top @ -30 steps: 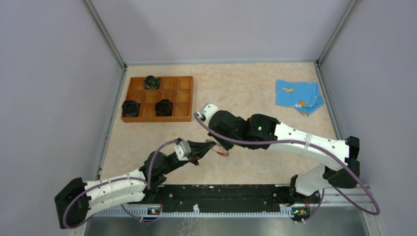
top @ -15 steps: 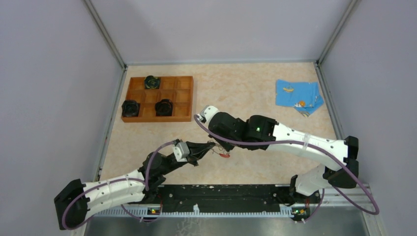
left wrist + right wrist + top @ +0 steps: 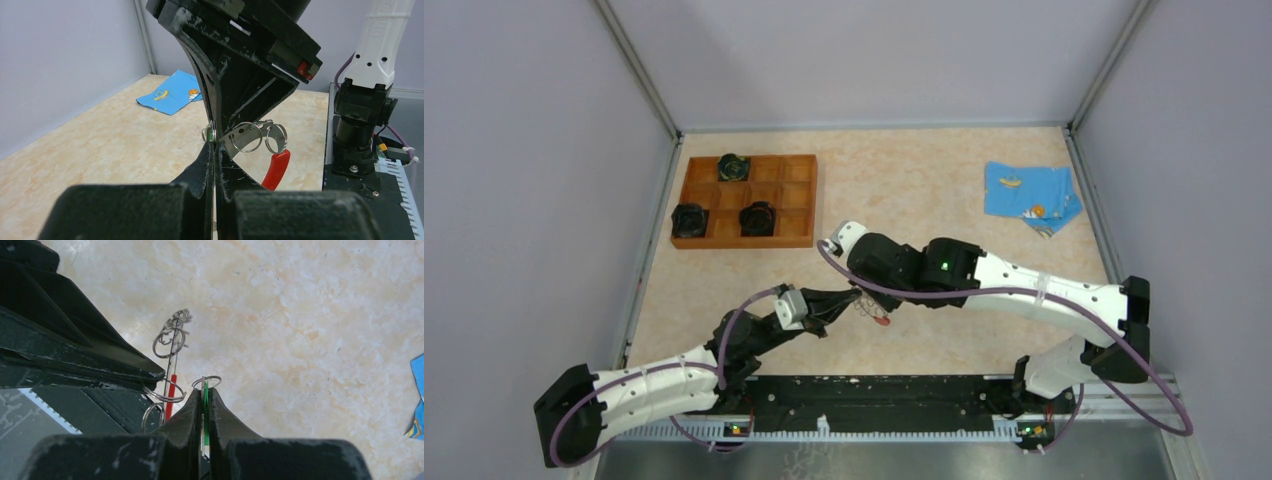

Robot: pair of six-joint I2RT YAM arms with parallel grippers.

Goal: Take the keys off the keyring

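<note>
Keyring (image 3: 276,169) held over middle of table (image 3: 944,190), toward the near edge
Found right gripper (image 3: 205,391) clamped on green head of key (image 3: 205,410); left gripper (image 3: 214,145) pinched tight beside small loops (image 3: 248,137), hold on the wire not clear. Red section hanging lowest, between both grippers

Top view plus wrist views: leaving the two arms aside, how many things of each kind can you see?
Black pucks: 3
Wooden tray: 1
Blue cloth: 1
Keyring: 1
Green key: 1 in view
Total: 7
</note>
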